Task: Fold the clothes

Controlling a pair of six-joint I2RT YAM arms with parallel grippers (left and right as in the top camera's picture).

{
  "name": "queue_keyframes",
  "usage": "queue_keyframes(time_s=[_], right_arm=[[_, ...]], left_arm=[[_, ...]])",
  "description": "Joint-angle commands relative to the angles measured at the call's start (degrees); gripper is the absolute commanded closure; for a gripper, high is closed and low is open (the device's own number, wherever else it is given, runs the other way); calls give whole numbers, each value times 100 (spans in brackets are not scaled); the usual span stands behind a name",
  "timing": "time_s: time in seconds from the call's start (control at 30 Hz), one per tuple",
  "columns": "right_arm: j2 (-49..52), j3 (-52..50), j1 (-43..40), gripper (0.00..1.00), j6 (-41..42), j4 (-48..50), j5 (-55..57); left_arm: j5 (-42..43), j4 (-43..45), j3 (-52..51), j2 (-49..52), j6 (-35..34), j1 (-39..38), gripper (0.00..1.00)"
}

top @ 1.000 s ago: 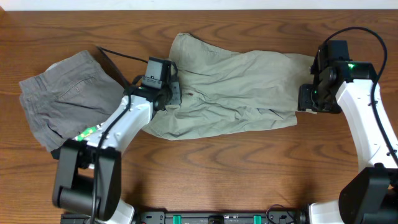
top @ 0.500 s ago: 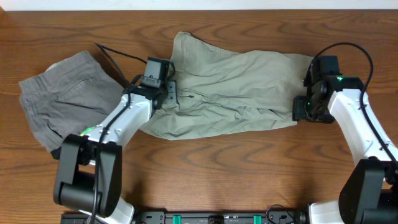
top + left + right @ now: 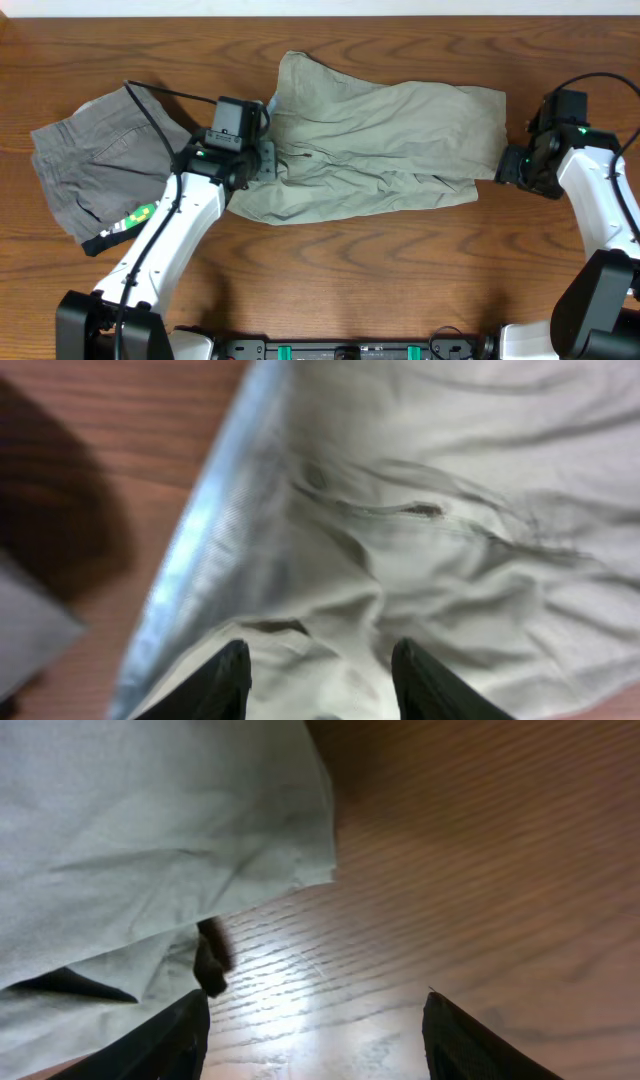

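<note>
- Wrinkled pale khaki-green cotton shorts (image 3: 380,140) lay spread, upper centre.
- Left gripper (image 3: 318,678) hung open over them, holding nothing.
- Right gripper (image 3: 312,1030) gaped open over brown wooden table (image 3: 470,860), right.

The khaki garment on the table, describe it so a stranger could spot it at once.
On the wooden table, look at the middle. The pale khaki-green garment lies spread out and wrinkled there. Its neighbour at the left end is a darker grey pair of shorts; this one is lighter and larger.
</note>
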Motion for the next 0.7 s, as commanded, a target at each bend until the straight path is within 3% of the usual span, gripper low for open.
queue_keyframes(time_s=[0.0,0.43,0.67], right_arm=[[-87,-286,-81,33,-201,201,-407],[-85,-1554,-79,28,-289,2417,-623],[-39,-1954,-79,26,-289,3423,-776]], left_arm=[[225,-37,-129,240,28,-186,53],[227,693,-166,1742,46,-688,56],[232,780,-166,1950,-90,-688,56]])
